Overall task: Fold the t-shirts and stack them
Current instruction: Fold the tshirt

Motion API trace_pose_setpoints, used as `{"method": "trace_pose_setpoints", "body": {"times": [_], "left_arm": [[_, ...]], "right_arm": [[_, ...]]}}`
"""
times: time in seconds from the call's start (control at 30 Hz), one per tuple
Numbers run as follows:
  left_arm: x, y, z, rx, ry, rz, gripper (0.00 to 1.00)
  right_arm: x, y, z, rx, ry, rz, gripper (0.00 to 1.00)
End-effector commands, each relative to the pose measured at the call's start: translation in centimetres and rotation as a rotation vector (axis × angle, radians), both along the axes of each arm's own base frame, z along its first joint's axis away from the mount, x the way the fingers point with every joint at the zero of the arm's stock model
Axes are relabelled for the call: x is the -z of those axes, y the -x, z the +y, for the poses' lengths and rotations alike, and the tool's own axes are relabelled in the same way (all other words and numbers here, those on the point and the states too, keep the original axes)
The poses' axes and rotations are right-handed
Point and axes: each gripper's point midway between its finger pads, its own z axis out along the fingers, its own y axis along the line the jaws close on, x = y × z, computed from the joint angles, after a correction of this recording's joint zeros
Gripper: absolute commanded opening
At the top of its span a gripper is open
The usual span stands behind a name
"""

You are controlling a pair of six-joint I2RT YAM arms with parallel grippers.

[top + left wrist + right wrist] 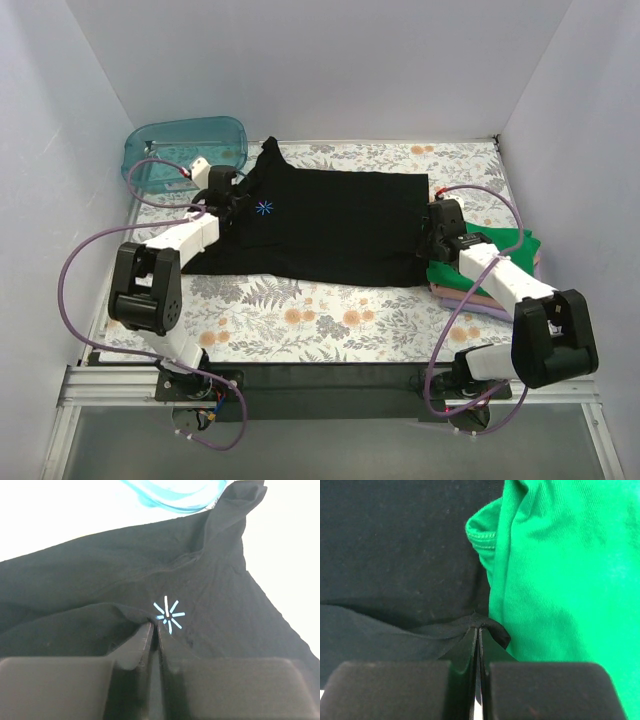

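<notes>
In the middle of the flower-print table (300,320): a black cloth t-shirt (340,225), flat. At ten o'clock, just beside its sleeve: a teal plastic tub (185,150). At three o'clock, against its edge: a folded green cloth t-shirt (500,255) on top of folded pink and lavender cloth t-shirts (470,297). Left gripper (238,205) at its nine o'clock edge, right gripper (430,243) at three.

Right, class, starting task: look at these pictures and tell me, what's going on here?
Two robot arms are working on a black t-shirt spread out on the flowered table. The left gripper is starting to open on a pinch of its cloth beside the small blue star mark. The right gripper is shut on its opposite edge. A green t-shirt tops a folded pile at the right. A teal tub sits back left.
</notes>
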Motion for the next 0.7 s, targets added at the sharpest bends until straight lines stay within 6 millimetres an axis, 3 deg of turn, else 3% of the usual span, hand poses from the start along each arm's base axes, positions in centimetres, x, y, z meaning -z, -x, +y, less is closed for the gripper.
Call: {"method": "trace_pose_setpoints", "body": {"times": [0.0,0.03,0.07,0.1,0.13,0.27,0.3,0.33,0.4,0.43,0.5,0.53,0.57,0.67], "left_arm": [[-2.7,-2.6,0.0,0.01,-0.029,-0.083,0.16],[-2.4,-2.8,0.0,0.011,-0.035,-0.068,0.44],[-3.3,-3.6,0.1,0.007,-0.041,-0.086,0.55],[-2.6,-3.5,0.1,0.007,-0.051,-0.055,0.67],[-2.5,-3.4,0.2,0.005,-0.057,-0.037,0.76],[-4.6,-2.5,-0.5,0.038,-0.022,-0.041,0.82],[-4.2,-1.6,-1.2,0.08,0.0,-0.023,0.83],[-5.4,-0.3,-1.2,0.09,0.013,-0.039,0.84],[-5.3,1.5,-0.9,0.082,0.026,-0.029,0.84],[-4.6,3.7,-0.4,0.065,0.033,-0.001,0.85],[-3.3,5.8,0.8,0.02,0.024,0.033,0.87],[-1.2,7.4,1.2,-0.008,0.037,0.083,0.88],[-0.7,8.2,1.7,-0.026,0.044,0.088,0.9],[2.0,9.2,2.6,-0.062,0.062,0.149,0.91]], "right_arm": [[-2.6,-3.0,0.1,0.025,-0.003,-0.103,0.01],[-2.5,-3.0,0.0,0.027,0.001,-0.098,0.02],[-2.7,-3.2,0.0,0.03,0.0,-0.104,0.04],[-2.8,-3.3,0.0,0.026,-0.001,-0.106,0.08],[-3.3,-3.4,0.3,0.016,-0.007,-0.118,0.19],[-4.9,-3.2,1.6,-0.057,-0.06,-0.151,0.5],[-5.2,-3.0,1.9,-0.077,-0.073,-0.156,0.54],[-5.9,-2.8,2.1,-0.089,-0.084,-0.175,0.65],[-6.0,-2.0,2.5,-0.12,-0.101,-0.177,0.76],[-6.6,-1.5,3.0,-0.142,-0.108,-0.198,0.91],[-6.1,-0.5,3.6,-0.17,-0.108,-0.191,0.92],[-6.1,0.2,4.7,-0.209,-0.109,-0.193,0.94],[-5.9,0.5,5.2,-0.231,-0.109,-0.192,0.94],[-4.2,1.6,7.4,-0.291,-0.114,-0.14,0.94]]}}
